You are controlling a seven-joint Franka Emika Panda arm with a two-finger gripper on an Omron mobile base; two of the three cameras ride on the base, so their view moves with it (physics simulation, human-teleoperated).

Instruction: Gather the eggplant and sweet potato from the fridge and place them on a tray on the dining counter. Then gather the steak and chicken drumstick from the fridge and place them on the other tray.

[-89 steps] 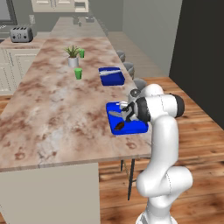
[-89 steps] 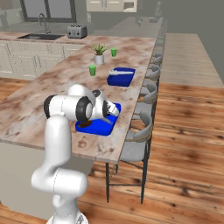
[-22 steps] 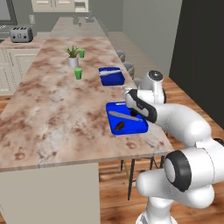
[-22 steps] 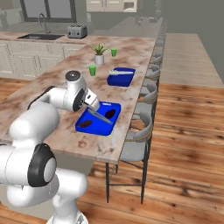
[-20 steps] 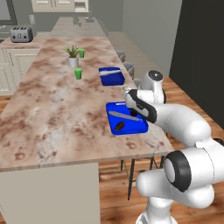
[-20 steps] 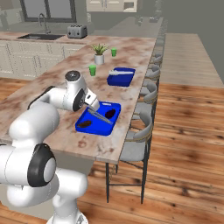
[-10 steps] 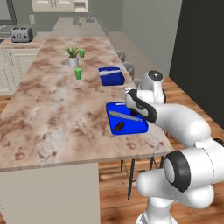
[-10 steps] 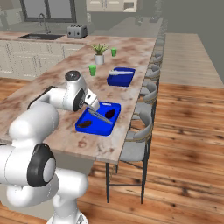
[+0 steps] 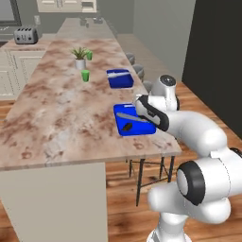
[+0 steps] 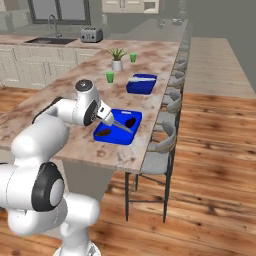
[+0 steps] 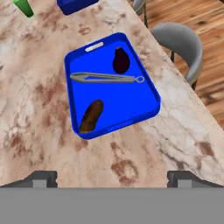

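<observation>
A blue tray (image 11: 144, 85) lies near the edge of the marbled dining counter (image 11: 39, 100). In it rest the dark purple eggplant (image 11: 121, 60) at the far end and the brown sweet potato (image 11: 91, 116) at the near end. Silver tongs (image 11: 107, 78) lie between the two. My gripper (image 11: 112, 178) hovers short of the tray's near side, open, with nothing between its fingertips (image 11: 41, 177). From the right base, the gripper (image 10: 111, 121) hangs by the tray (image 10: 117, 137), with the eggplant (image 10: 130, 121) and sweet potato (image 10: 104, 132) beside it. The other blue tray (image 10: 141, 83) sits farther along. Fridge, steak and drumstick are out of view.
A green cup (image 9: 85, 75) and a potted plant (image 9: 79, 57) stand mid-counter, with a toaster (image 9: 23, 35) on the far cabinet top. Grey stools (image 10: 165, 135) line the counter's right edge above the wood floor. My white arm arches over that edge.
Since the oldest frames my arm has folded back and the hand has lifted off the tray. My base has moved slightly over the last second.
</observation>
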